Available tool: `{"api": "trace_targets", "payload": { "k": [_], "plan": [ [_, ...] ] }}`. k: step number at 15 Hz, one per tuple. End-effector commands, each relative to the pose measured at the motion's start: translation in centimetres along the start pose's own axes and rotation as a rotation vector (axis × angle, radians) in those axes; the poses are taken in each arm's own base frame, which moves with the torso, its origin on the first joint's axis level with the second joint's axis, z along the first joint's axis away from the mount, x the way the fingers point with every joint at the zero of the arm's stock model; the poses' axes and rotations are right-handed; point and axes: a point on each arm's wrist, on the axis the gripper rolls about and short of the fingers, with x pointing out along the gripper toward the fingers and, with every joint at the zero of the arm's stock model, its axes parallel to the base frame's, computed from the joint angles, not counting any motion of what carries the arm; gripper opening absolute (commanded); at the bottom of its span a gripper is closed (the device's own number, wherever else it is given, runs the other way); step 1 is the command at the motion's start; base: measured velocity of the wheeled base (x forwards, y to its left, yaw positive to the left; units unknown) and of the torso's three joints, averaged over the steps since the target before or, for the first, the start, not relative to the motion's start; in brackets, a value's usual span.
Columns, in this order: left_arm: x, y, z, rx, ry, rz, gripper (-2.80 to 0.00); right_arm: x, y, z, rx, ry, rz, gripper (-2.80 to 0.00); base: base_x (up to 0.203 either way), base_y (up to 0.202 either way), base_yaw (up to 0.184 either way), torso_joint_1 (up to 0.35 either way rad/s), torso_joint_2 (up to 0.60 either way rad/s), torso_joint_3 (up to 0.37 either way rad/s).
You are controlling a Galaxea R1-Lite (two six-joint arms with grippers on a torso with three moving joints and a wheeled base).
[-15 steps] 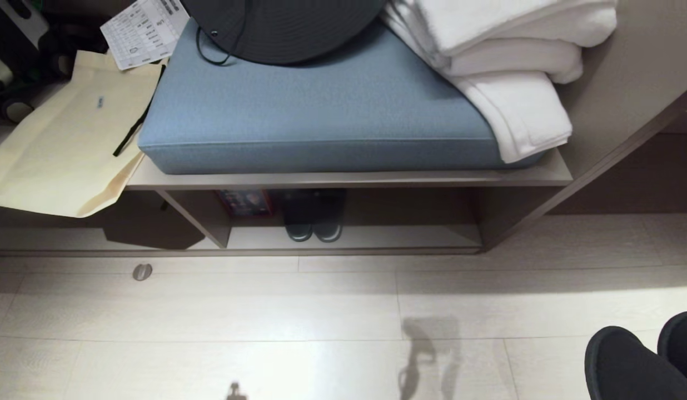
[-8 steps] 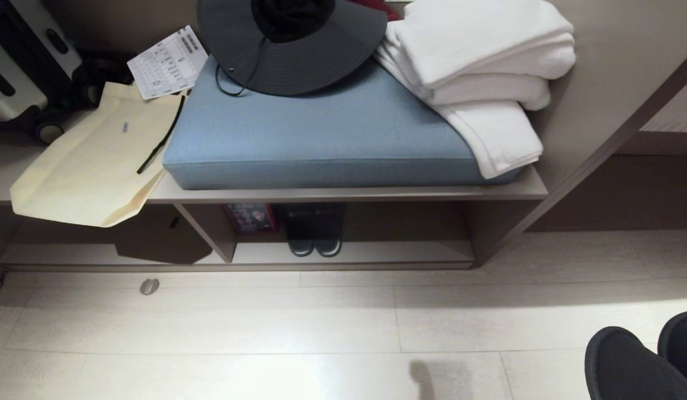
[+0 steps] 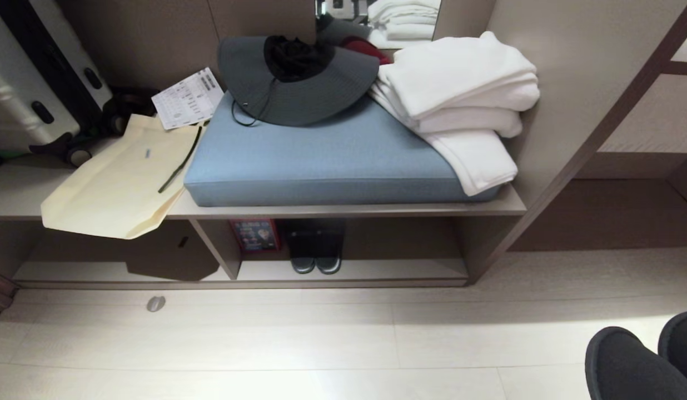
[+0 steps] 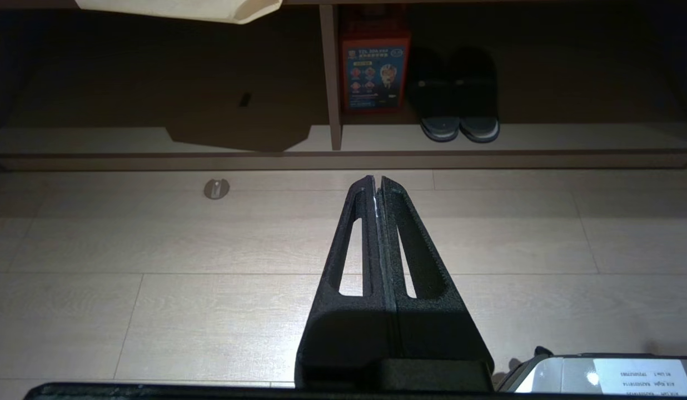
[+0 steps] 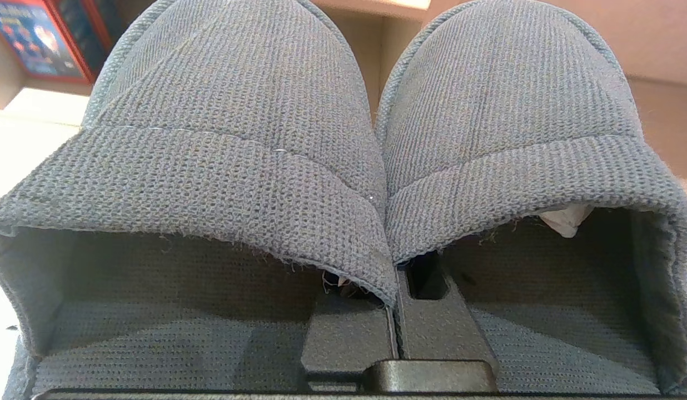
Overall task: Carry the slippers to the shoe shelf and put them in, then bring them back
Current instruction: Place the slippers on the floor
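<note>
The slippers (image 5: pixel 243 144), a charcoal knit pair with wide straps, fill the right wrist view side by side. My right gripper (image 5: pixel 393 289) is shut on their inner edges, its tips hidden under the straps. In the head view they show as two dark rounded shapes (image 3: pixel 627 361) at the bottom right, above the floor. The shoe shelf (image 3: pixel 388 270) is the low open compartment ahead, with a pale bottom board and an upright divider (image 3: pixel 217 248). My left gripper (image 4: pixel 377 180) is shut and empty over the floor, pointing at the shoe shelf (image 4: pixel 571 136).
Another dark pair with pale toe rims (image 3: pixel 314 255) and a red box (image 3: pixel 255 235) stand inside the shelf. On top lie a blue cushion (image 3: pixel 321 161), a hat (image 3: pixel 299 83), white towels (image 3: pixel 460 105) and a cream bag (image 3: pixel 115 189). A suitcase (image 3: pixel 38 83) stands at the left.
The whole head view has shifted: the furniture sits lower and smaller, and more of the wall, hat and suitcase has come into view. The camera moved. The slippers stay at the bottom right.
</note>
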Motion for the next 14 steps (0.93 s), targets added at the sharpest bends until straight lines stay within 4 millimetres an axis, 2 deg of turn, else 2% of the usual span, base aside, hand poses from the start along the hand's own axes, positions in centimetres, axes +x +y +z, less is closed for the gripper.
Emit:
{"api": "trace_targets", "payload": {
  "k": [1, 14],
  "plan": [
    [0.01, 0.0, -0.04, -0.001, 0.001, 0.001, -2.8, 0.01, 0.0, 0.0, -0.001, 0.001, 0.001, -2.8, 0.0, 0.0, 0.0, 0.002, 0.0, 0.196],
    [0.01, 0.0, -0.04, -0.001, 0.001, 0.0, -2.8, 0.01, 0.0, 0.0, -0.001, 0.001, 0.001, -2.8, 0.0, 0.0, 0.0, 0.003, 0.0, 0.202]
  ]
}}
